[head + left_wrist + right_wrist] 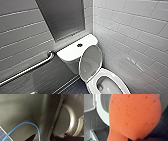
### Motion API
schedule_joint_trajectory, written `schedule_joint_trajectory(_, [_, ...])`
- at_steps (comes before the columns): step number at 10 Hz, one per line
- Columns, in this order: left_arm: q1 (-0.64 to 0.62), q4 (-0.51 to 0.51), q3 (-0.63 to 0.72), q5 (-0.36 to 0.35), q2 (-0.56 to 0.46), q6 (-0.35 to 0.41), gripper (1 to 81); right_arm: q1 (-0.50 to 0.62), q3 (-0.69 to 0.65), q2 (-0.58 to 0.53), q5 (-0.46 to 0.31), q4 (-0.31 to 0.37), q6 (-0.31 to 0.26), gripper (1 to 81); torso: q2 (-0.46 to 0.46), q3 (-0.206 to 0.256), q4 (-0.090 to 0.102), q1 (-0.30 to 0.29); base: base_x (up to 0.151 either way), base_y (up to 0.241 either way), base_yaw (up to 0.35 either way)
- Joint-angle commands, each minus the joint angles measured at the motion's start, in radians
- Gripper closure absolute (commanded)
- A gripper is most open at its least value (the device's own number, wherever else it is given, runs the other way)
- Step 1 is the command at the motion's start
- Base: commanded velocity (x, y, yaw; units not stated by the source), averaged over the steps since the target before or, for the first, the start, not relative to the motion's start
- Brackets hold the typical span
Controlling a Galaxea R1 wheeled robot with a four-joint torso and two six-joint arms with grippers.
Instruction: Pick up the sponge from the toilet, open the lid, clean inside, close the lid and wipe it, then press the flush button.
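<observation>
One orange-red sponge [134,116], pitted, rounded; white lid [91,61] upright.

Dark grey matte shell [25,112], smooth, faint sheen. Raised rib [56,117] running down it in long curve. Thin blue cable [26,122] arcing across shell. Round recess edged by pale grey metal collar [73,122]. Small black wedge [31,138] beside cable.

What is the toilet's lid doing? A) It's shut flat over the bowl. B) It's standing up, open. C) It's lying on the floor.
B: the lid stands upright in front of the tank of the toilet, so you can see down into the open bowl.
</observation>
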Motion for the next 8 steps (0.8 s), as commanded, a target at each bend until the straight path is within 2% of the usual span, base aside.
schedule_joint_trajectory(1, [0.014,-0.002,0.035,0.085,0.033,0.003,1.0,-0.031,0.074,-0.143,0.073,-0.014,-0.003,81.1,0.0,0.0,0.0,0.0,0.0,0.0,0.0])
schedule_joint_trajectory(3, [0.014,0.0,0.035,0.085,0.035,0.003,1.0,-0.074,0.109,-0.221,0.115,-0.015,-0.004,81.1,0.0,0.0,0.0,0.0,0.0,0.0,0.0])
schedule_joint_trajectory(5, [0.014,0.0,0.035,0.085,0.033,0.003,1.0,-0.056,0.215,-0.278,0.144,-0.035,-0.003,81.1,0.0,0.0,0.0,0.0,0.0,0.0,0.0])
schedule_joint_trajectory(6, [0.011,-0.002,0.035,0.085,0.033,0.003,1.0,-0.007,0.281,-0.283,0.14,-0.057,-0.001,81.1,0.0,0.0,0.0,0.0,0.0,0.0,0.0])
schedule_joint_trajectory(8, [0.005,-0.002,0.035,0.085,0.033,0.003,1.0,0.104,0.335,-0.265,0.103,-0.057,-0.001,81.1,0.0,0.0,0.0,0.0,0.0,0.0,0.0])
